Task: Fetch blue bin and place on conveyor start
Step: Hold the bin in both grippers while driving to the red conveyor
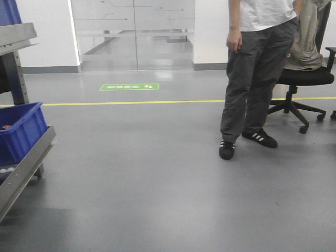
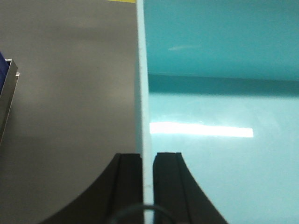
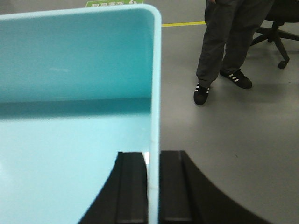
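The left pincer (image 2: 148, 157) pinches the left wall of the bin (image 2: 219, 154), one finger inside and one outside. The right pincer (image 3: 153, 156) clamps the right wall in the same way. Each grip lies at the lower centre of its wrist view, with grey floor (image 1: 157, 184) beside the bin. In the front view a person (image 1: 257, 79) stands at upper right by a chair (image 1: 307, 79), and a blue crate (image 1: 18, 131) sits on a rack (image 1: 26, 163) at left.
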Robot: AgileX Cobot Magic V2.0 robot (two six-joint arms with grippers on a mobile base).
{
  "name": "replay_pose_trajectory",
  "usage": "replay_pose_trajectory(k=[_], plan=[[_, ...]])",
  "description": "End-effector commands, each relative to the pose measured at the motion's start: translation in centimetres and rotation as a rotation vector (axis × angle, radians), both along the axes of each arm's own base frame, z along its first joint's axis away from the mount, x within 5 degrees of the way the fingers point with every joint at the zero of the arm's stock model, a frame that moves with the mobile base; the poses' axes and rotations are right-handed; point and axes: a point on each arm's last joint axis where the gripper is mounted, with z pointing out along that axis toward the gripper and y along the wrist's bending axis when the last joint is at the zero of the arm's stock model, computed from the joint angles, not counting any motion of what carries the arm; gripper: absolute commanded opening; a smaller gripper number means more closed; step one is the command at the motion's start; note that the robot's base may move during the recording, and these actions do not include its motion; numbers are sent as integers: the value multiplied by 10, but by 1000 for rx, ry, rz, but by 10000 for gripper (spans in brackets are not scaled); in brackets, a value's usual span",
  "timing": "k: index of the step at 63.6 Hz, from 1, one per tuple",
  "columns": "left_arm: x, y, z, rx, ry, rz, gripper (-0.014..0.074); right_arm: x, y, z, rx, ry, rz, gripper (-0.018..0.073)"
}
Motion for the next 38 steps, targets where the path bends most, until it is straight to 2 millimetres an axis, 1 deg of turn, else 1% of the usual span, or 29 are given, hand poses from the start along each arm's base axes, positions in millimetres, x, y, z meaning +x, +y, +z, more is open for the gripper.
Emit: replay_pose_trajectory(k=[1,38], plan=[[-6,-1,11,-35,-65,-23,-111,-5,-1,11,9,-62,13,-154],[-6,-1,11,-35,-65,-23,-111,-5,-1,11,9,-62,13,-154]])
